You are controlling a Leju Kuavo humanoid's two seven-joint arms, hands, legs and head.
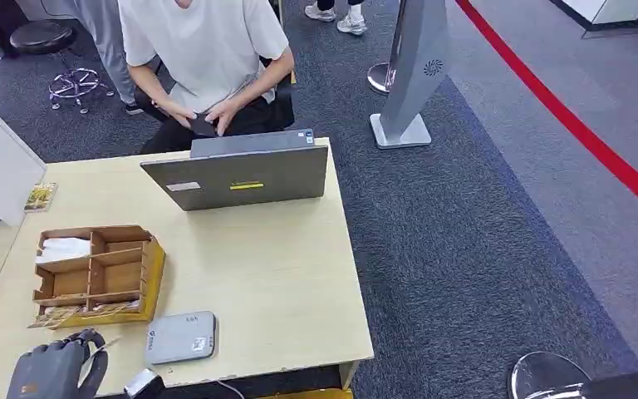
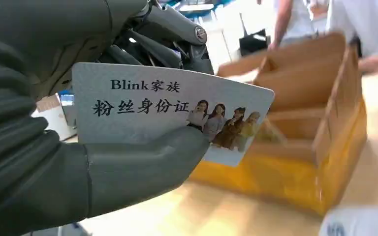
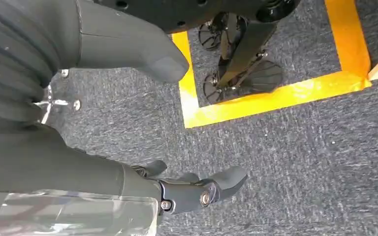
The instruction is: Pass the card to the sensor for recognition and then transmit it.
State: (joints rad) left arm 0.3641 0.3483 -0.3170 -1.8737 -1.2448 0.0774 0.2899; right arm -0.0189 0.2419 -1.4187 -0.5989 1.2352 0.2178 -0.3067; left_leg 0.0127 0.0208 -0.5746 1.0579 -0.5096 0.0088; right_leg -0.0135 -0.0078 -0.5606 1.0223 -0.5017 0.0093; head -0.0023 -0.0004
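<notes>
Card [image 2: 167,113] pinched flat between thumb and fingers of left hand [image 1: 54,370] at the worktop's [image 1: 266,274] 7 o'clock corner, beside the reader [image 1: 180,337] at the hand's 3 o'clock; keep it level, lower squarely over the reader; right hand [image 3: 197,189] hangs empty, fingers apart.

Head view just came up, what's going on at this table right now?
The left hand holds a printed card at the table's near edge, pinched under its thumb. The grey card reader lies just beside it on the table, next to a cardboard organizer. A person sits behind the laptop. The right hand hangs over the floor, holding nothing.
</notes>
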